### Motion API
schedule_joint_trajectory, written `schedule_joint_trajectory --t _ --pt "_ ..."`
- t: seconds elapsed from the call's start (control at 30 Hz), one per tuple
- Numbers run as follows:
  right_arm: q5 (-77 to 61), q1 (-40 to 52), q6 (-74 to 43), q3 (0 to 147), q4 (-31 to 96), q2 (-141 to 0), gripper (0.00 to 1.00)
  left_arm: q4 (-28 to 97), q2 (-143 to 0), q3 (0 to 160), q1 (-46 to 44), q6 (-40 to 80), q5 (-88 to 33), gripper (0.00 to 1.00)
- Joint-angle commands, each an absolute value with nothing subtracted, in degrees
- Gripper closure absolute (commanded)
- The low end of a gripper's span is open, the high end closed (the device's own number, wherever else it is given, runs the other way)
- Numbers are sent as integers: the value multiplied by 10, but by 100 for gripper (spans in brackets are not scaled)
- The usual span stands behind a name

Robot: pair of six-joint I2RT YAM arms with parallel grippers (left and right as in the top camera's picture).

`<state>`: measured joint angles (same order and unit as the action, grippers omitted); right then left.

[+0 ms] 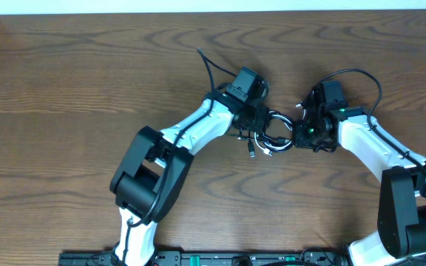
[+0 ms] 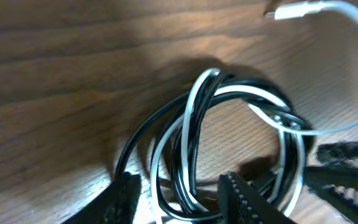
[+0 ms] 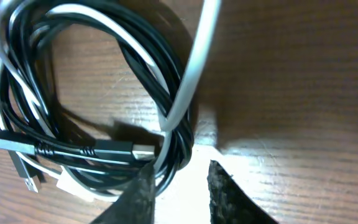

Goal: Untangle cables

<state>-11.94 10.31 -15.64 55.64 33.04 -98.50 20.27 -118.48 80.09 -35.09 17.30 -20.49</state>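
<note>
Ideally L fingers, part-open astride the tangled cables mid-tabletop, & R fingers, narrowly open at coil's edge, pinch one strand each, then pull apart slowly.

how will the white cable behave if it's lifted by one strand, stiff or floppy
Probably floppy: the white cable lies in loose curves and would likely sag from wherever it is held. It winds through the black cable loops several times, so it will likely drag that along rather than slide free. Both look thin, so probably light.
</note>
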Motion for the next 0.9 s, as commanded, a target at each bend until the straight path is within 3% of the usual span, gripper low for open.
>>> schedule_joint_trajectory --t 0.0,0.17,0.33,0.5,0.67,0.87 --pt "-115 105 -167 553 322 -979 80 206 -1200 798 -355 161 -172 69" --pt "-115 105 -167 547 298 -981 86 226 -1200 798 -354 161 -168 75" --pt "-115 105 -167 546 277 -990 99 268 -1200 798 -355 161 -169 80" --pt "-111 105 -167 546 255 -1005 99 322 -1200 798 -354 161 -169 81" --pt "-111 105 -167 546 204 -1016 99 362 -1198 798 -354 164 -171 90" --pt "-149 101 -167 546 152 -1016 99 365 -1155 799 -353 164 -171 90"
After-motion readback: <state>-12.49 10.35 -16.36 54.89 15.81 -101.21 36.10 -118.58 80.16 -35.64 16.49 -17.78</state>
